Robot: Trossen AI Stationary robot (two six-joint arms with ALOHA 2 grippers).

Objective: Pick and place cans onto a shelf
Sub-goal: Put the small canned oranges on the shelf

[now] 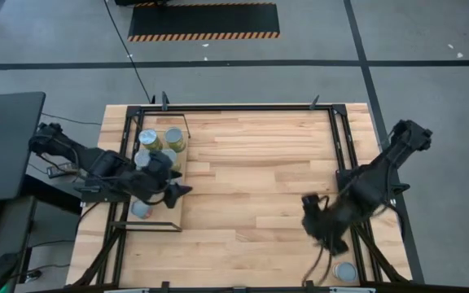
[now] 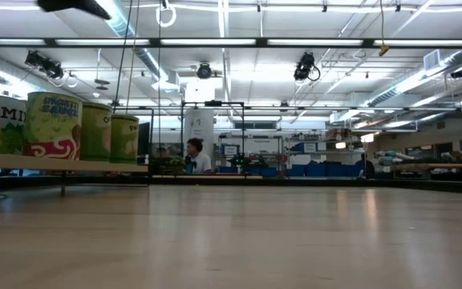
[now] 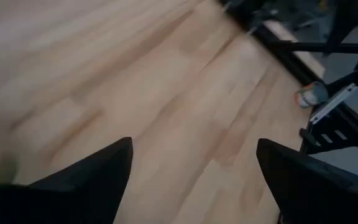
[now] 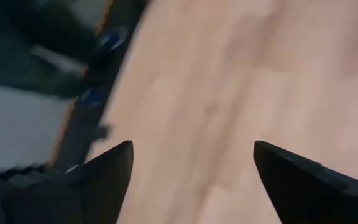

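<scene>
My left pincer [image 1: 172,192] hangs over the shelf [image 1: 187,175] on the left side of the worktop [image 1: 259,171], its fingers spread wide with nothing between them. Several cans [image 1: 173,138] already stand on the shelf at its far end, close together, and another can [image 1: 140,210] sits at its near end, just beside my left arm. From table height those cans [image 2: 52,125] line up on the raised board.

My right pincer [image 1: 326,236] is near the worktop's front right, also fully open and empty; in its wrist view only bare wood lies between the fingers. One more can [image 1: 345,272] waits close by at the front right edge, next to the black frame.

I judge the step in hand to be fetching that can. To do it well I should center the right fingers on either side of its wall, come down upright, and close only once the rim sits well inside the pads. The frame rail beside it could catch a finger.
</scene>
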